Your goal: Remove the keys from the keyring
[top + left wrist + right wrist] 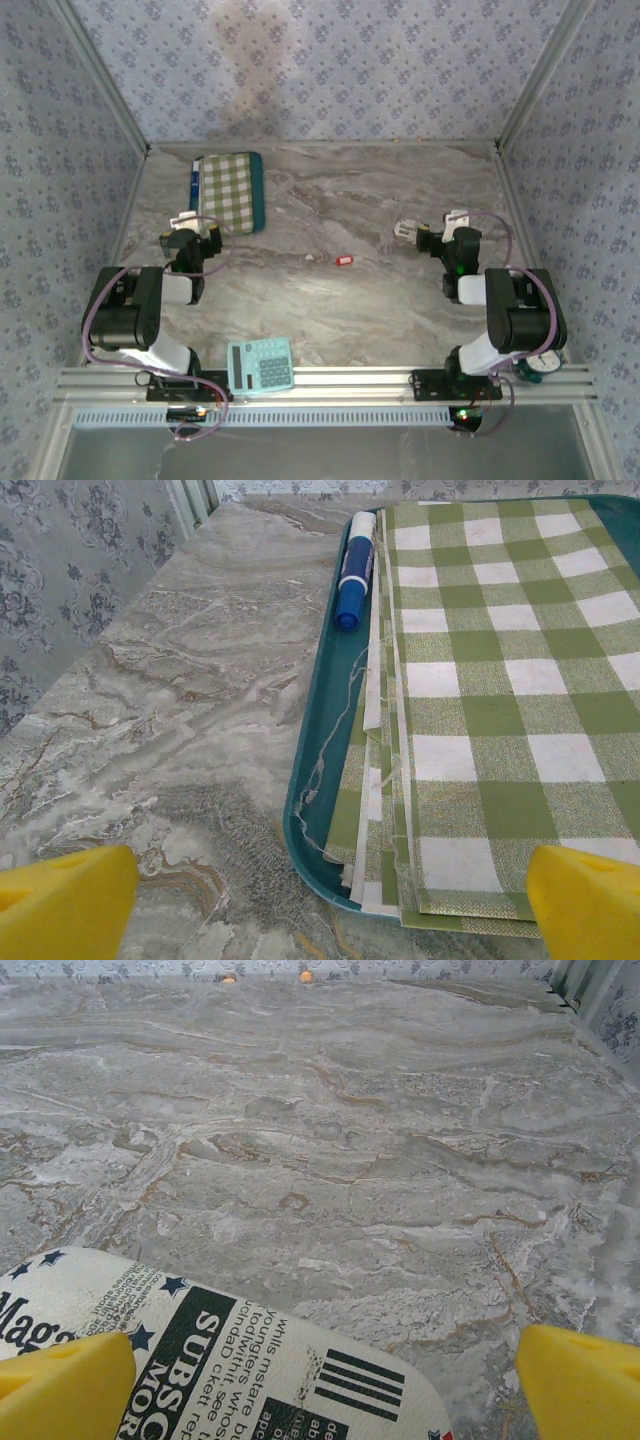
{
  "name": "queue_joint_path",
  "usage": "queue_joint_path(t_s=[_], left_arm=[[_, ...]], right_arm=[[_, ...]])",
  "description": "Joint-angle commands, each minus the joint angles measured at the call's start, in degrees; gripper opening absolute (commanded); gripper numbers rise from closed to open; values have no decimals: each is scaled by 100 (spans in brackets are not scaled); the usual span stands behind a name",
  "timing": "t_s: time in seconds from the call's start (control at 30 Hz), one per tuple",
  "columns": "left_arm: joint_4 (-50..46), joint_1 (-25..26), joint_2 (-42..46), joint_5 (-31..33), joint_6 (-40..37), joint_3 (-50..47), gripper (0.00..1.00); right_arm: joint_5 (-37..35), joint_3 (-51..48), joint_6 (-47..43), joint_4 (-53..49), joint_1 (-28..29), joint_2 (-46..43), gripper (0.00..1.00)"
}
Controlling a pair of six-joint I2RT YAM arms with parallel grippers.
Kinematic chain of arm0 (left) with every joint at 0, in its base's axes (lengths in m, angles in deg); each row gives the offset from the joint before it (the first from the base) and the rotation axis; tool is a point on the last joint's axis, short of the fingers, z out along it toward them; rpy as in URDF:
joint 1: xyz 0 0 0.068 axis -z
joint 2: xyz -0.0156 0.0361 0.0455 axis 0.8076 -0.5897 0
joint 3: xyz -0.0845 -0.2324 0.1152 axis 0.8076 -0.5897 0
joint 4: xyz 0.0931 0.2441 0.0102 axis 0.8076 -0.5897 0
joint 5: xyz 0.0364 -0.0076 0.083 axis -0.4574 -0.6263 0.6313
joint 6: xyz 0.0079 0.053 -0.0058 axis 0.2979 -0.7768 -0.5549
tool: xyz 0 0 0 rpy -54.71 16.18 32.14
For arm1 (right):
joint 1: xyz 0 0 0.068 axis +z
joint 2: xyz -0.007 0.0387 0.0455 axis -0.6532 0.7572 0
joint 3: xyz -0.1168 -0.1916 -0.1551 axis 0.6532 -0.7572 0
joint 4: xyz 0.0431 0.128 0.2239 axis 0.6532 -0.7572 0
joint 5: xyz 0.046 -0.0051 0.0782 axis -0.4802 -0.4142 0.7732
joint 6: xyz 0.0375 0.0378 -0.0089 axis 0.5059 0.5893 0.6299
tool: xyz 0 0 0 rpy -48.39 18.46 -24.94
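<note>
red keys (344,260) mid-table, in open. left gripper (320,905) released at teal tray (312,770) corner: checked cloth (500,680), blue marker (354,568). right gripper (320,1385) released over printed card (220,1360). calculator (261,365) at near edge.

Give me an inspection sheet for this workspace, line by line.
Surface: grey marbled table, no spills seen.
Job's things: keys, a small red piece mid-table, apart from both grippers; metal parts too small to tell.
Clutter: teal tray holding green checked cloth and blue marker; teal calculator at the near edge; printed packet.
Grippers: left gripper open facing the tray's corner; right gripper open above the printed packet; neither holds anything.
Cables: purple cables looped along both arms.
Surroundings: blue patterned walls.
</note>
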Motion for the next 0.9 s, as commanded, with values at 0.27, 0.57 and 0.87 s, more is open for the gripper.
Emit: queue_joint_path(t_s=[0.27,0.57,0.87], left_arm=[[-17,-40,93,-101,86,100,99],[-383,-51,253,-14,151,218,99],[-3100,-48,1544,556,1041,1333,99]], right_arm=[[55,115,-54,-60,-57,1,100],[-289,694,-19,-1498,18,-666,100],[-432,1441,2049,-3841,-177,-2123,100]])
